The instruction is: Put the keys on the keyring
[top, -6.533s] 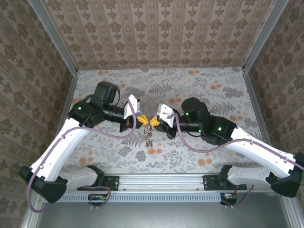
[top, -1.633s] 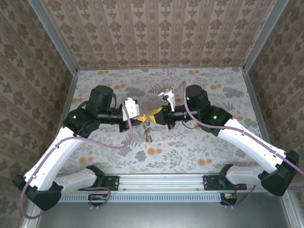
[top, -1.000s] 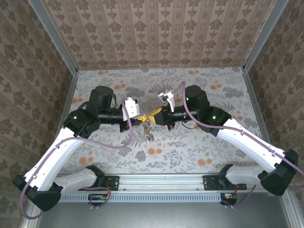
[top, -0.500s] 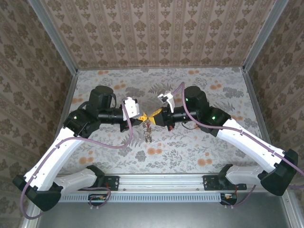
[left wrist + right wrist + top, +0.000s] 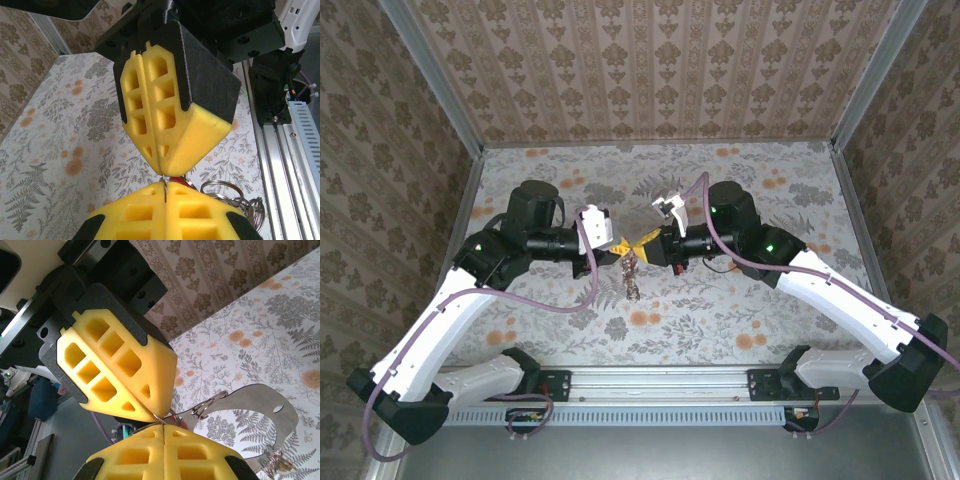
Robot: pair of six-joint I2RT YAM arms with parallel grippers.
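Your left pincer (image 5: pixel 622 247) and right pincer (image 5: pixel 645 242) meet tip to tip, both clamped on the thin silvery keyring (image 5: pixel 164 189), a red key (image 5: pixel 178 180) just below it.

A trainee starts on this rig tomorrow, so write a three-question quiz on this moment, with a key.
1. True or false: the left gripper and the right gripper are both shut.
2. Where do the two grippers meet? A. against the back wall; B. tip to tip above the middle of the table; C. down at the near rail.
3. Short answer: in the left wrist view, what thin thing runs into the seam where the left gripper is shut?

Key: 1 true. 2 B. 3 a wire ring.
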